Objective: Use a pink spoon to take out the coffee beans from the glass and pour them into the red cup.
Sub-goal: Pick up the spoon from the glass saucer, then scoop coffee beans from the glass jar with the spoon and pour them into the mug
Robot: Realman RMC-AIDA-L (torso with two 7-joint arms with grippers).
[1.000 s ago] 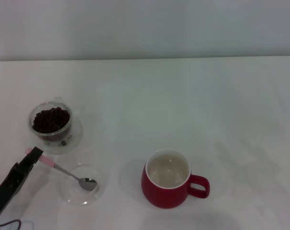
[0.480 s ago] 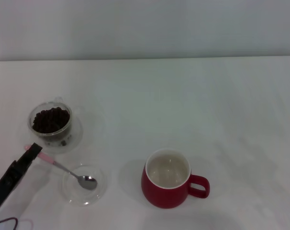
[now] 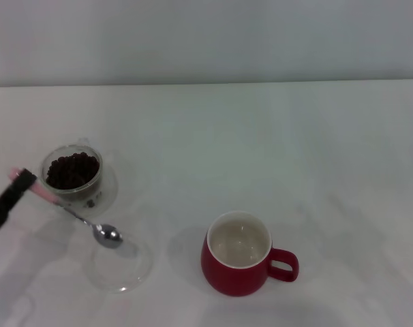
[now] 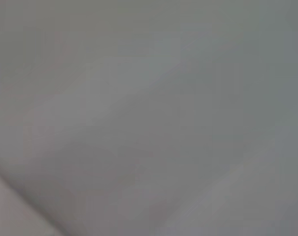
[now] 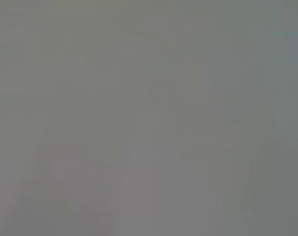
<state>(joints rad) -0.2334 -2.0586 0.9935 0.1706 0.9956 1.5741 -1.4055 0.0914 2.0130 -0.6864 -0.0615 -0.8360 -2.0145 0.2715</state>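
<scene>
**Pink spoon held above the dish, beside the glass of beans**

Nearest the robot, toward 6 o'clock of the head view, the red cup (image 3: 238, 255) is seen upright on the white bench (image 3: 274, 143), its white inside bare and its loop handle turned toward 3 o'clock. At about 9 o'clock from the cup, apart from it, a shallow clear glass dish (image 3: 120, 263) is set on the bench.

Over the far rim of that dish the metal bowl of the pink spoon (image 3: 75, 216) is seen, with no beans visible in it. The spoon is tilted, its neck rising toward 10 o'clock to the pale pink handle, which is clamped in the left gripper (image 3: 24, 181) at the left edge of the view.

Farther off, at 12 o'clock from the dish, the glass (image 3: 77, 178) is found upright with the coffee beans (image 3: 72, 169) heaped inside. The spoon's handle is seen just beside the glass at its 9 o'clock side; whether they touch cannot be told.

The right gripper is not seen in any view. Only blank grey is shown by both wrist views.
</scene>
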